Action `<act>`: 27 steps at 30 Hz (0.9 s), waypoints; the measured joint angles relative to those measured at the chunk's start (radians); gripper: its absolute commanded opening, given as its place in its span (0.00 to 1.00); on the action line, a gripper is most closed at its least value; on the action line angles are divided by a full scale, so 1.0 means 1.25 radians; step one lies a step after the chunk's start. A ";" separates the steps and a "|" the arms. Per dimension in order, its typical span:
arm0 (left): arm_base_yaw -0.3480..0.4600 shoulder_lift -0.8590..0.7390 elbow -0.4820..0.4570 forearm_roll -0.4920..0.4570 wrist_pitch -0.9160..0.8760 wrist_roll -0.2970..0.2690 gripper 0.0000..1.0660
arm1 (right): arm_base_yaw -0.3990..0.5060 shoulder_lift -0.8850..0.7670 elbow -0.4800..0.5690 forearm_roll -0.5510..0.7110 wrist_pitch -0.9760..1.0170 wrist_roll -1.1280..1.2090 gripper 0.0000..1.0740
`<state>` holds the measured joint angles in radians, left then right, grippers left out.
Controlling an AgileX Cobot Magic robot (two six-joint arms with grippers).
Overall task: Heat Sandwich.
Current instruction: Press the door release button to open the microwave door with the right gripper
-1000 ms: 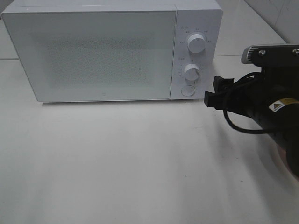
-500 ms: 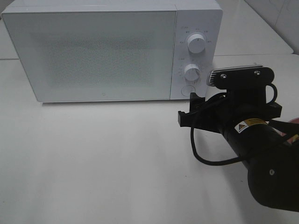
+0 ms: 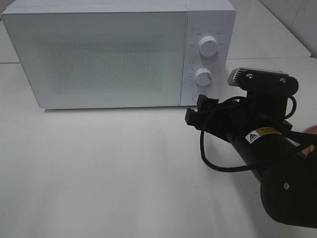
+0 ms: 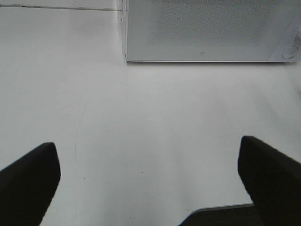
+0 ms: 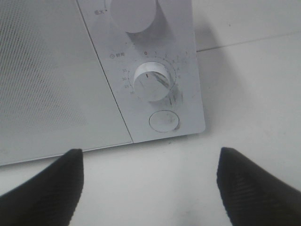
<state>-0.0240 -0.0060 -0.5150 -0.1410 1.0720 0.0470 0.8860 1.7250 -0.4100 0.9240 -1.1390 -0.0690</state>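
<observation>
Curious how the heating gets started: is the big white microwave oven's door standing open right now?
No, the white box-shaped microwave oven has its speckled front door shut flush.

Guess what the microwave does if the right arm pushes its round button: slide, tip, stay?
Tipping looks unlikely: the microwave is a wide, low box flat on the table. It might creep back or twist slightly, since the round button sits low at one end and the table looks smooth. The shell looks rigid.
</observation>
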 measured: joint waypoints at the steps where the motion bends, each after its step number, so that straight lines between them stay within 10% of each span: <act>1: 0.000 0.000 0.000 0.000 0.000 0.000 0.91 | 0.000 0.000 0.000 0.000 0.006 0.048 0.71; 19: 0.000 0.000 0.000 0.000 0.000 0.000 0.91 | 0.000 0.000 -0.002 -0.006 0.075 0.937 0.58; 27: 0.000 0.000 0.000 0.000 0.000 0.000 0.91 | 0.000 0.000 -0.002 -0.006 0.076 1.025 0.06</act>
<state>-0.0240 -0.0060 -0.5150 -0.1410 1.0720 0.0470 0.8860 1.7250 -0.4120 0.9170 -1.0440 1.2120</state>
